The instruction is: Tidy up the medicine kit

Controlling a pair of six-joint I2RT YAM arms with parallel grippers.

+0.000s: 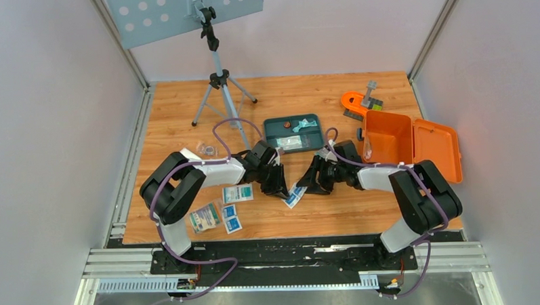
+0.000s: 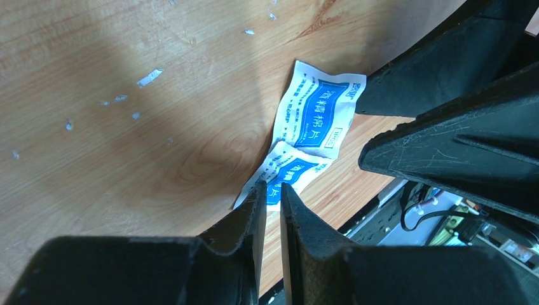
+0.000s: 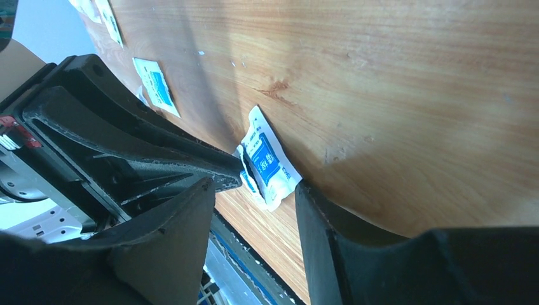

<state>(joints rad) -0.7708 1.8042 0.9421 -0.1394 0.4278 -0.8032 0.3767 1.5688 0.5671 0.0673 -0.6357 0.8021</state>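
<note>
The orange rectangular plastic medicine kit (image 1: 396, 141) lies open at the far right of the wooden table (image 1: 306, 93). Its inside looks almost bare, so I judge the sorting barely begun. A dark teal divided plastic tray (image 1: 274, 128) to its left holds a few small items. The left hand (image 2: 272, 190) is pinched narrow on one end of a blue-and-white sachet strip (image 2: 314, 114). The right hand (image 3: 254, 187) stands wide with the strip between its fingers, not gripping. Several flat white-and-blue packets (image 1: 238, 193) lie loose at the near left, not yet packed.
</note>
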